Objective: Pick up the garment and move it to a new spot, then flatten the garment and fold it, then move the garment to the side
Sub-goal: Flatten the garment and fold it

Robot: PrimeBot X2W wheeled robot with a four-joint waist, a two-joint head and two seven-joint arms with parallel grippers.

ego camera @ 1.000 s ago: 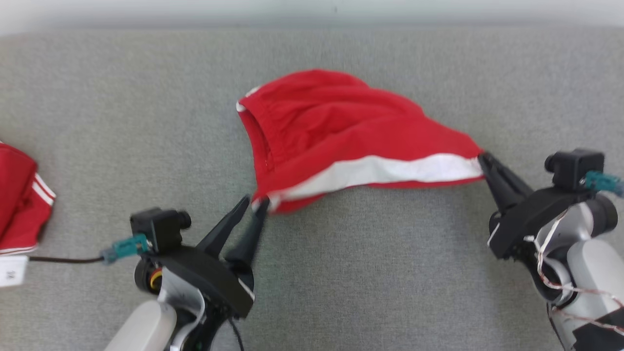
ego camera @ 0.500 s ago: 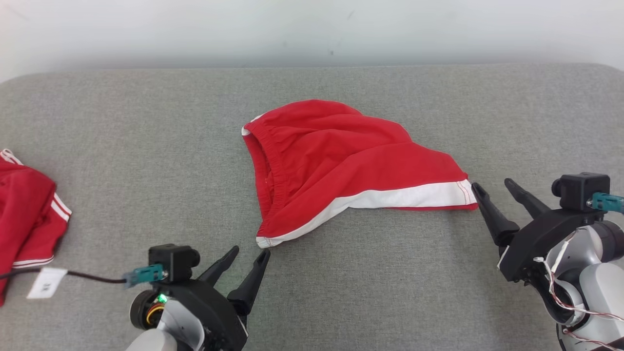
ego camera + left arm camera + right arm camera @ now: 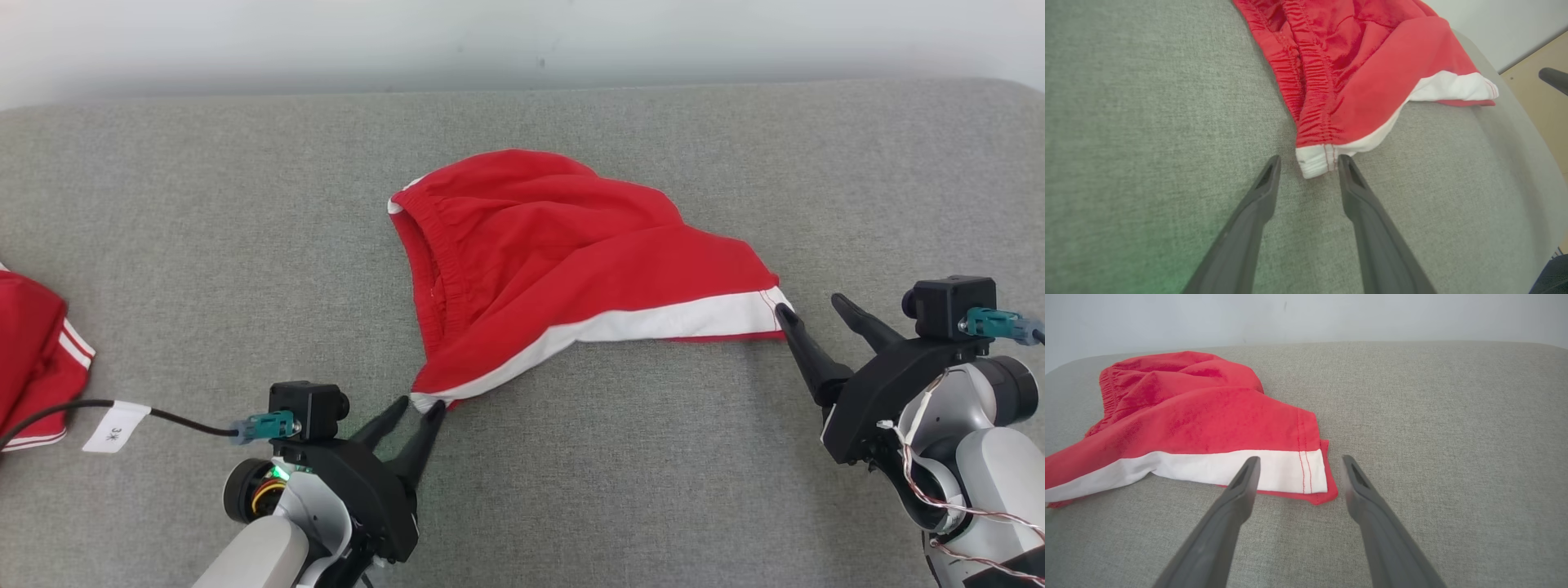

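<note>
The grey cushion (image 3: 204, 245) stretches out under me. Red shorts (image 3: 571, 261) lie rumpled at its middle, with the white hem toward me. Another red garment (image 3: 33, 343) sits at the far left. My right gripper (image 3: 808, 304) is spread at the hem's right corner. My left gripper (image 3: 421, 403) is spread around the left corner, pinching nothing.

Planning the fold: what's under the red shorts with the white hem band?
The red shorts lie on grey fabric padding; a red under-layer peeks out below the white band. Anything else beneath is covered.
</note>
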